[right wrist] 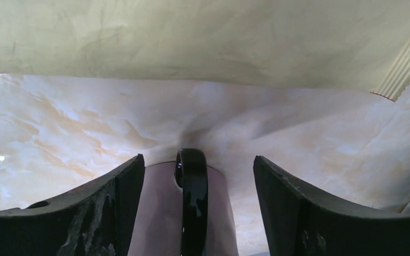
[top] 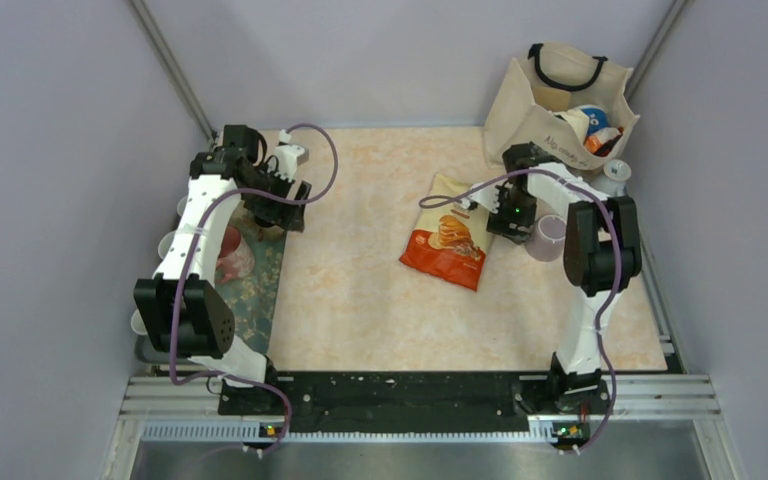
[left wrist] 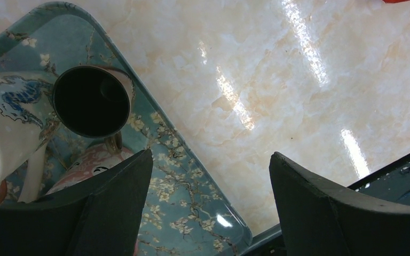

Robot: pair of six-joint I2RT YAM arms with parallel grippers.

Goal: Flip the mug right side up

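The lilac mug (top: 548, 238) with a black handle (right wrist: 192, 202) sits on the marble table at the right, just in front of the tote bag. Its top face looks flat and lilac in the top view, and no opening shows. My right gripper (top: 523, 226) is open, with a finger on each side of the mug body (right wrist: 160, 213). In the right wrist view (right wrist: 197, 158) the handle faces the camera; the left finger is near or against the wall and the right one stands apart. My left gripper (top: 282, 203) is open and empty above the tray's corner (left wrist: 211, 154).
A teal flowered tray (top: 260, 290) (left wrist: 192, 213) at the left holds a dark-lined mug (left wrist: 91, 101), a white and blue mug (left wrist: 5, 122) and a pink one (top: 232, 255). An orange snack bag (top: 448, 245) lies mid-table. A cream tote bag (top: 558, 100) stands at the back right.
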